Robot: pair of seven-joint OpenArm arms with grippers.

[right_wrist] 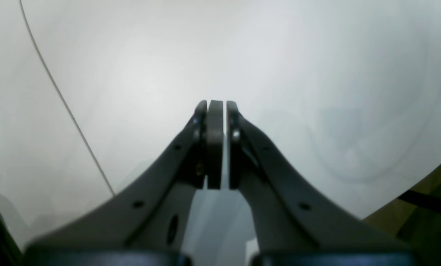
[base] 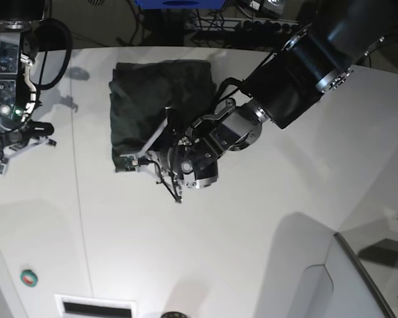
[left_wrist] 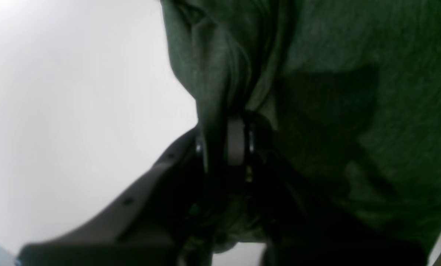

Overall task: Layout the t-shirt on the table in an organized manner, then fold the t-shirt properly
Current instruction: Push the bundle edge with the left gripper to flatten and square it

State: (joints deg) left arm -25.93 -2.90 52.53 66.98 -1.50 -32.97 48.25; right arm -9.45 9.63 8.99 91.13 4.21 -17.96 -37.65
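Base view shows the left gripper (base: 129,161) clamped on the t-shirt's (base: 152,99) near corner, the empty, closed right gripper (base: 1,162) well apart.

The t-shirt (base: 152,99) in the upper middle of the base view is a plain dark green with no print; close up in the left wrist view (left_wrist: 353,74) its weave looks faintly heathered. The table (base: 252,252) is glossy white, crossed by a thin dark seam line (right_wrist: 61,99) at the left of the right wrist view. Both grippers are dark grey to black. A small red-and-green round button (base: 28,277) sits at lower left.
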